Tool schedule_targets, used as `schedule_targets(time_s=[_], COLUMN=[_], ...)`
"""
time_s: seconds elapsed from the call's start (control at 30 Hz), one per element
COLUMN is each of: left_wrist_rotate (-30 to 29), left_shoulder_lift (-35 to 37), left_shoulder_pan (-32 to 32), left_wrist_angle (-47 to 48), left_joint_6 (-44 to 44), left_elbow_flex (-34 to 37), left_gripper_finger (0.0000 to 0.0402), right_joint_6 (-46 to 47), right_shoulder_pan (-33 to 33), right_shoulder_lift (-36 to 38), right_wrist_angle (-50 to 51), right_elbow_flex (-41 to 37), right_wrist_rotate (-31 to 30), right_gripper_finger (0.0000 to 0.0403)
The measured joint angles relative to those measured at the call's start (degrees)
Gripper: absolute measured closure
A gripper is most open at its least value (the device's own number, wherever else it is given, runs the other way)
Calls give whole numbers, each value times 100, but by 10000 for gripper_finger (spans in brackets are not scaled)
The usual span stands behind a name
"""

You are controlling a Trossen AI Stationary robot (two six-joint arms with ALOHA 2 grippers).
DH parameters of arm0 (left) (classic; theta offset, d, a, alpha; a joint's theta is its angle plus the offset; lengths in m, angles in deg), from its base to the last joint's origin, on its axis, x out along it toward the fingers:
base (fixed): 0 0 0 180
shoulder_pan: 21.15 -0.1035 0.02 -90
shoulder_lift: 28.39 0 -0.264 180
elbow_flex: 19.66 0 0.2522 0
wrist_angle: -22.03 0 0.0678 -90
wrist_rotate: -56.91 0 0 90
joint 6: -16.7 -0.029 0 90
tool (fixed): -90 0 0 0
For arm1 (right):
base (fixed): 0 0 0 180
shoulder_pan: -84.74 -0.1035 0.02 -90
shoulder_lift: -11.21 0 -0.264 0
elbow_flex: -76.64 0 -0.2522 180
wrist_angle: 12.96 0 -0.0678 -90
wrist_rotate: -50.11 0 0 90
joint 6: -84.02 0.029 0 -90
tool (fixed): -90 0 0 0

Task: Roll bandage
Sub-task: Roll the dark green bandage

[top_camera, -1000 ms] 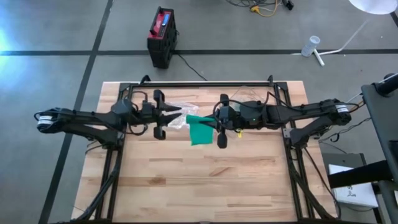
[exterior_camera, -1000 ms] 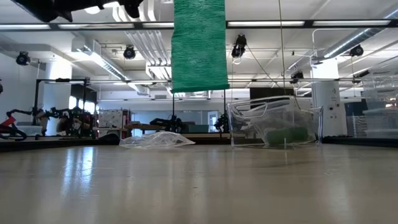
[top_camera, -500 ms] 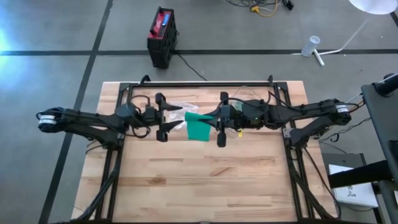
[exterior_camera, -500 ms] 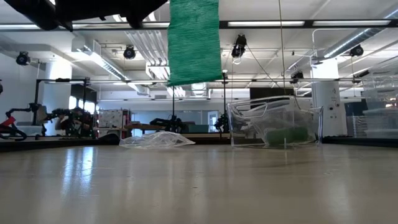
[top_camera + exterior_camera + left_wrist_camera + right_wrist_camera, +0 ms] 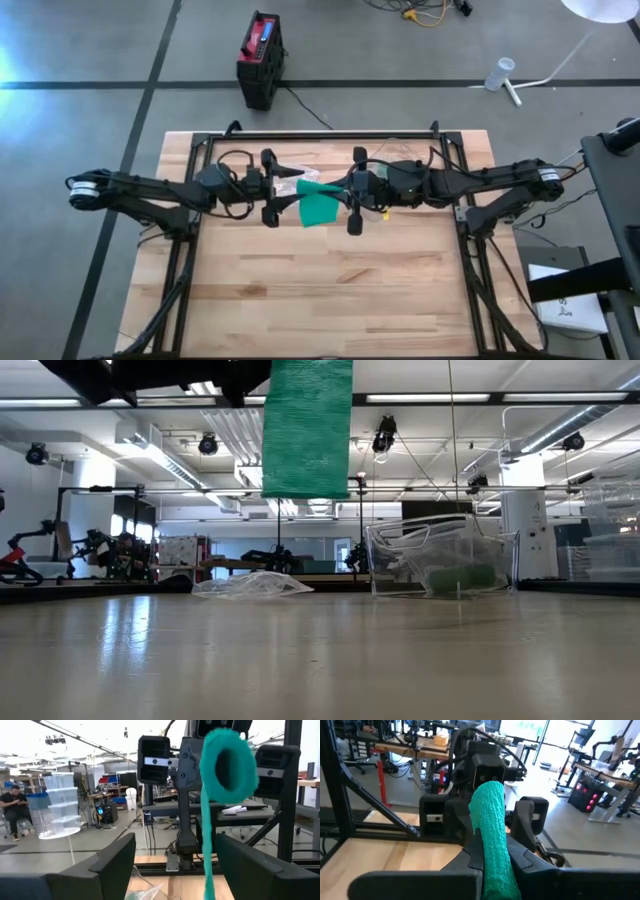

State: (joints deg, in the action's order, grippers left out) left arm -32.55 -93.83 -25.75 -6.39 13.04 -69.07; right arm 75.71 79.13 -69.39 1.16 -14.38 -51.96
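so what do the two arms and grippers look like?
Both arms are dark, slim and jointed, with black cables looped along them. The left arm and right arm each have a pale cap at the outer end. The left gripper and right gripper have tapering black fingers.

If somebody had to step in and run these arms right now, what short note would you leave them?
Right end effector: shut on the green bandage, held up in the air over the table.
Left end effector: open, facing the bandage, not gripping it.
Bandage: one end wound into a loop, the rest hanging loose as a strip.
A plastic bag lies on the table behind.
Done: rolling begun. Left: wind up the hanging strip.
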Motion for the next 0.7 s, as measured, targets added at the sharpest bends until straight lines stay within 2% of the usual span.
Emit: schedule_targets(time_s=[0.3,0.47,0.53,0.6,0.7], left_wrist_rotate=[2,4,3,-39,-136], left_shoulder_lift=[-31,-460,-673,-875,-1036], left_shoulder_pan=[0,0,0,0,0], left_wrist_angle=[18,31,24,28,41], left_joint_6=[-27,16,24,42,80], left_elbow_flex=[-168,-345,-454,-548,-658], left_gripper_finger=[114,113,127,157,239], right_joint_6=[-298,-376,-416,-475,-539], right_shoulder_pan=[0,0,0,0,0], right_shoulder_lift=[-9,-9,-9,-9,-14], right_wrist_angle=[136,127,134,206,300], right_elbow_flex=[0,0,0,0,0], right_wrist_rotate=[0,11,22,25,24], right_gripper_finger=[384,384,384,384,384])
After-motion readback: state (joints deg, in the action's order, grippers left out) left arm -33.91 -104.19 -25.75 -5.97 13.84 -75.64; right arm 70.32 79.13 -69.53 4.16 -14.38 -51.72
